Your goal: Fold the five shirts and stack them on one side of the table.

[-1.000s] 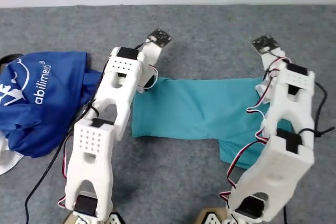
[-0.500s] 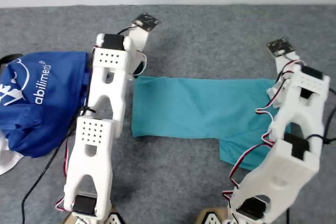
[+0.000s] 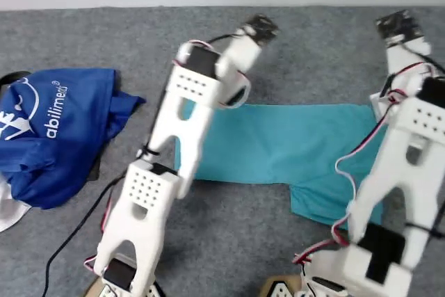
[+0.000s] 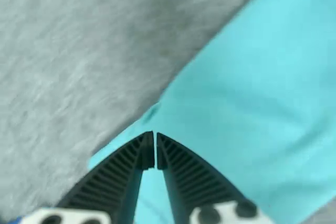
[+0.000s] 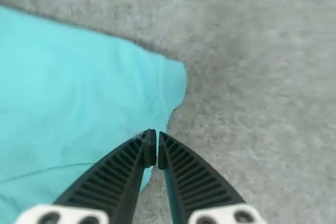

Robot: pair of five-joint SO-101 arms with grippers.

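Plainly, one teal shirt (image 3: pixel 292 144) and one blue shirt (image 3: pixel 62 133) lie apart.

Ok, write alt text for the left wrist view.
The left gripper, its black ridged fingers closed together, hovers above the edge of a teal shirt and holds nothing. The shirt lies flat on the grey table, its edge running diagonally across the view.
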